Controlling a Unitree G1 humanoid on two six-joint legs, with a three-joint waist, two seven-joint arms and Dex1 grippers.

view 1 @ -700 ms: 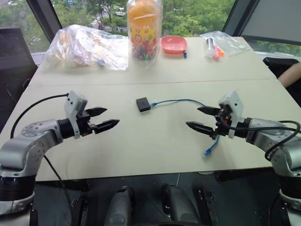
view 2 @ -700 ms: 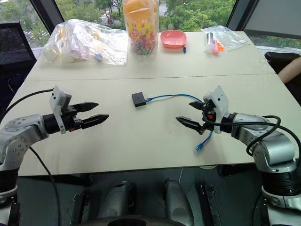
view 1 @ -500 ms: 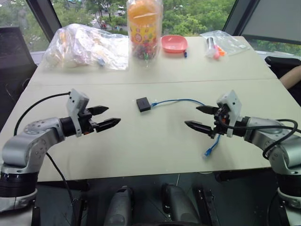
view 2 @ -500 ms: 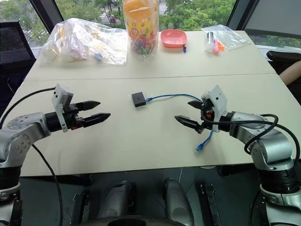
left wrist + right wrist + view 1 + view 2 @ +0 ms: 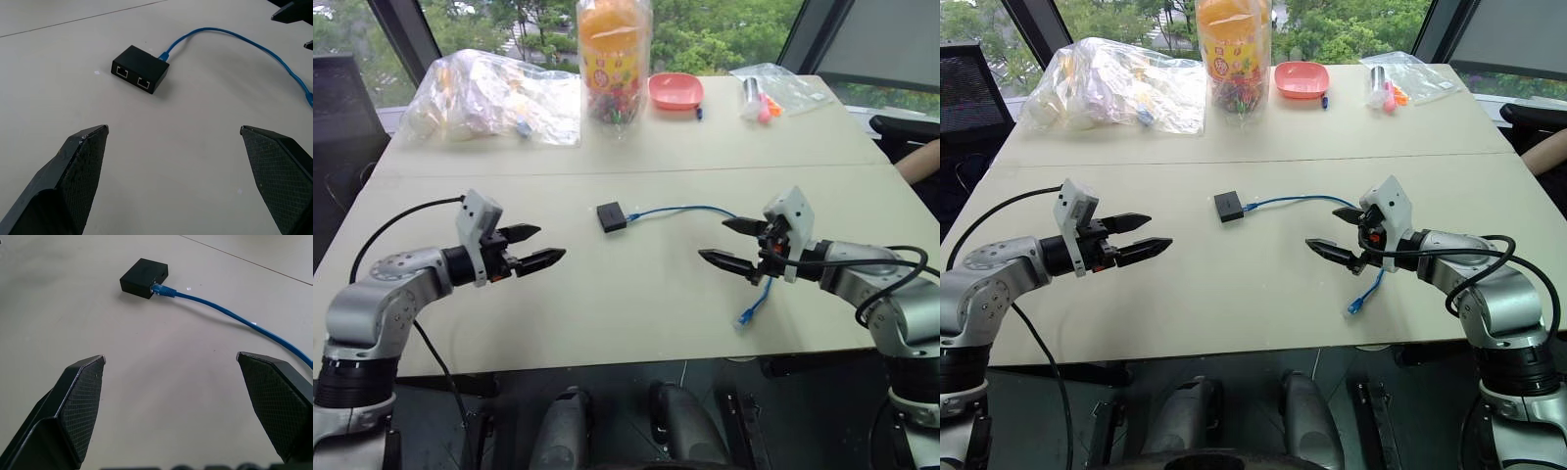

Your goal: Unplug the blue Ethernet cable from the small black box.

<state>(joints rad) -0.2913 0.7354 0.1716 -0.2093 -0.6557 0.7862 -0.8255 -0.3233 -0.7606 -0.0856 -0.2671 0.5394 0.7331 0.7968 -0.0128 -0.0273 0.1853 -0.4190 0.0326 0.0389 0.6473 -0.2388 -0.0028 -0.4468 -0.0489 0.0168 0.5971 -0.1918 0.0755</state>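
Two grippers hover over the table, both empty and with fingers wide apart, and the cable is still plugged into the box.

On the left, the left gripper [image 5: 536,247] hangs above the table [image 5: 607,294] and points toward the middle, its two fingers spread with nothing between them. Near the middle of the table lies the box [image 5: 611,216], flat on the surface, well apart from both grippers. One plug of the cable [image 5: 685,210] sits in the side of the box; the cable then curves to the right, passes under the right gripper [image 5: 726,243] and ends loose near the front edge. The right gripper's fingers also stand apart and hold nothing.
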